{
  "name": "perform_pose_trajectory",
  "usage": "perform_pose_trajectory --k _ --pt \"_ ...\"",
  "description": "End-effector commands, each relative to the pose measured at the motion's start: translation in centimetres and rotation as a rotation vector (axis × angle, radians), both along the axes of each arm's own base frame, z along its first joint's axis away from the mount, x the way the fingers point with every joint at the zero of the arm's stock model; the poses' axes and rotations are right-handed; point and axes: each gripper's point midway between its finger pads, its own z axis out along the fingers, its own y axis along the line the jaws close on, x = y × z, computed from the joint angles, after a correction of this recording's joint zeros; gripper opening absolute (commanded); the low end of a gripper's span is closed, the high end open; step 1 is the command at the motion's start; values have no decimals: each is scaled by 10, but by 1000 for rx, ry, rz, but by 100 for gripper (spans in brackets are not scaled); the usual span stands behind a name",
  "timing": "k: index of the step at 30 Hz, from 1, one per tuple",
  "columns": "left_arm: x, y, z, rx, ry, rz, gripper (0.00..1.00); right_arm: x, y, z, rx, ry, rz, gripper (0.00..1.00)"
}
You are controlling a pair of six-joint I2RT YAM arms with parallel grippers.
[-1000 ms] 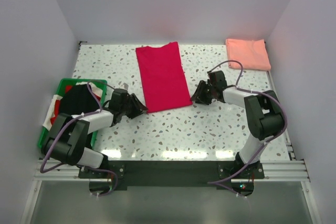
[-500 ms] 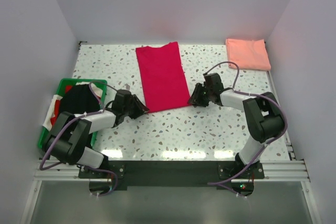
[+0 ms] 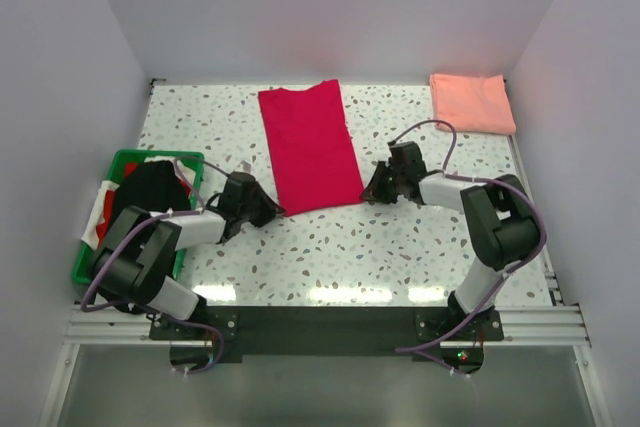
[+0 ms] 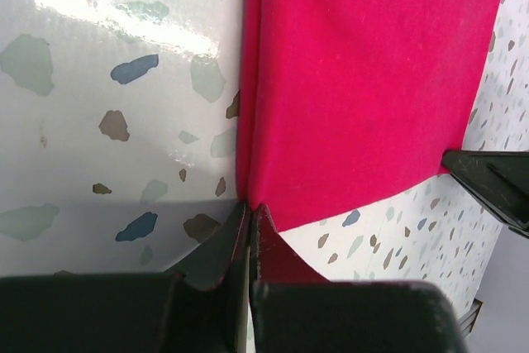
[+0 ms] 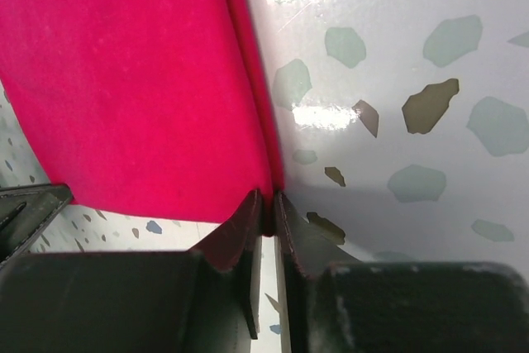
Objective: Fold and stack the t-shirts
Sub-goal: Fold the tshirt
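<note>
We've got the salmon t-shirt [image 3: 472, 102] sitting folded into a neat square in the far right corner of the tabletop [image 3: 400, 237], so that one looks finished. That gives us the base of the stack, as far as we can judge.

In the middle lies the crimson t-shirt [image 3: 310, 147], flat and narrowed to a long strip running from the far edge toward us. The sleeves seem to be tucked in, so we'd call the lengthwise folds done, while the crosswise fold is not yet made.

And here's the action: the left tool [image 3: 268, 209] is down at the strip's near left corner and the right tool [image 3: 372, 190] is at its near right corner. In the left wrist view we see the fingers pressed together with red cloth caught between the tips. The right wrist view shows the same, a thin red edge nipped between the two fingers. So both look to be pinching a corner of the crimson shirt, low on the tabletop, with nothing lifted yet.

We reckon we're past halfway. What remains is carrying that near hem over to the far end, perhaps one more fold, then moving the crimson shirt onto the salmon one, and those two lie well apart.

Off to the left the green crate [image 3: 140, 153] holds a dark cloth [image 3: 150, 192] and other fabric. We can't tell whether those are more shirts waiting.
</note>
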Motion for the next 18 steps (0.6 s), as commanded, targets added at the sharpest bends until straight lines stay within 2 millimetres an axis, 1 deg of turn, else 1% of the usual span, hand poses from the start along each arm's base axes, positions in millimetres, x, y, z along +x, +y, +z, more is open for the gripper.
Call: perform_pose_trajectory --k 1,2,4,6,7,8,9,10,11,12,13,14,15,16,17,18 --pt "-17 7 -19 50 73 2 0 -22 -7 -24 -40 78 14 9" --pt "-16 7 -15 47 63 3 0 -25 -7 -23 -35 79 19 4" --pt "-21 7 -15 50 66 -4 0 -27 -6 -19 -20 69 26 0" --pt "-28 8 -14 57 73 -12 0 -36 -5 -19 -7 81 39 0" --pt "-31 8 -14 61 74 -21 0 -38 -6 -13 0 68 39 0" --pt "-37 9 -15 67 74 -25 0 -47 -8 -17 1 84 44 0" --pt "-44 10 -17 76 87 -30 0 -52 -9 -15 4 82 46 0" --pt "-55 11 -22 86 102 -43 0 -55 -10 -9 11 65 48 0" --pt "-59 11 -18 81 90 -48 0 -69 -14 -14 11 87 55 0" --pt "-66 13 -19 92 96 -47 0 -76 -16 -14 14 90 56 0" --pt "-80 14 -25 96 116 -60 0 -83 -17 -14 18 94 56 0" --pt "-82 12 -18 79 89 -64 0 -94 -21 -12 24 85 58 0" --pt "-90 13 -19 87 97 -66 0 -102 -22 -11 33 89 60 0" --pt "-100 9 -18 82 102 -80 0 -108 -24 -10 40 83 60 0" --pt "-106 9 -14 75 80 -78 0 -120 -27 -8 48 73 62 0" --pt "-121 8 -18 93 106 -106 0 -129 -29 -7 58 81 62 0"
